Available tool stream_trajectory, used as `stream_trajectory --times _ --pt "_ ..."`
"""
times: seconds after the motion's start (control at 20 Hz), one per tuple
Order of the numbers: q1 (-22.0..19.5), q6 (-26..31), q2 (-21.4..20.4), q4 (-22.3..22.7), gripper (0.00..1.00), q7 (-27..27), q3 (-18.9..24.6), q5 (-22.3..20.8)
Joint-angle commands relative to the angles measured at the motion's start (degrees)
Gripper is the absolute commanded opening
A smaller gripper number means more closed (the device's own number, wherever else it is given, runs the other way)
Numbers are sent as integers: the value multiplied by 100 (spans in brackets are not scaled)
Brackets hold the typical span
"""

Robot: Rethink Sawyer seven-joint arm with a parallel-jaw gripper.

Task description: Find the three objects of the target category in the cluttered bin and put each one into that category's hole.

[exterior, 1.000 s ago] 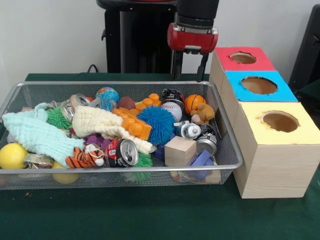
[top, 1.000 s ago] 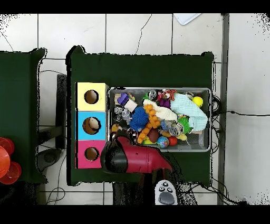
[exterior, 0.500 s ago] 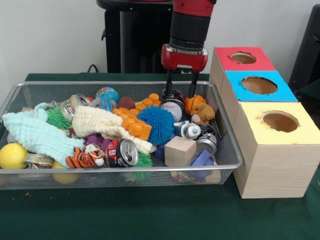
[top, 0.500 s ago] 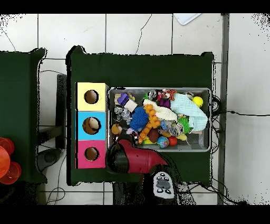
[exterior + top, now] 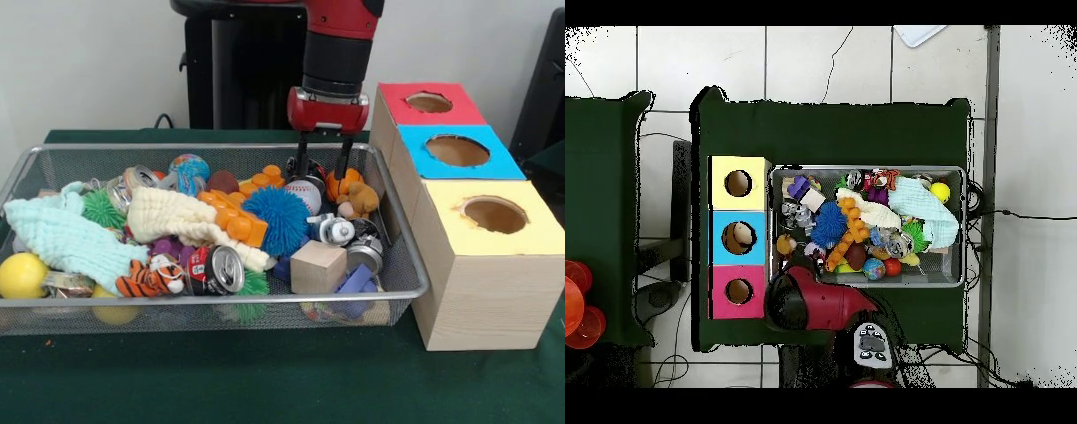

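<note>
Comparing with a second ago, you see the hand (image 5: pixel 324 164) lowered into the bin (image 5: pixel 402 291), fingers spread and empty beside the basketball (image 5: pixel 342 184), near the tan-brown plush (image 5: pixel 361 200), so no grasp is made yet.

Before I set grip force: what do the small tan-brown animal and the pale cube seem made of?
The tan-brown animal looks like soft plush: fuzzy, matte, rounded. The pale cube looks like unfinished light wood, with flat faces and crisp edges, though grain is hard to see.
</note>
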Motion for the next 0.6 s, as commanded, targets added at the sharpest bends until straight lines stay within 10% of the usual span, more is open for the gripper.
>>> stream_trajectory --times 0.05,0.6 --pt "-99 5 -91 135 100 1343 496 255" --pt "-430 -430 -103 288 100 1610 1060 207"
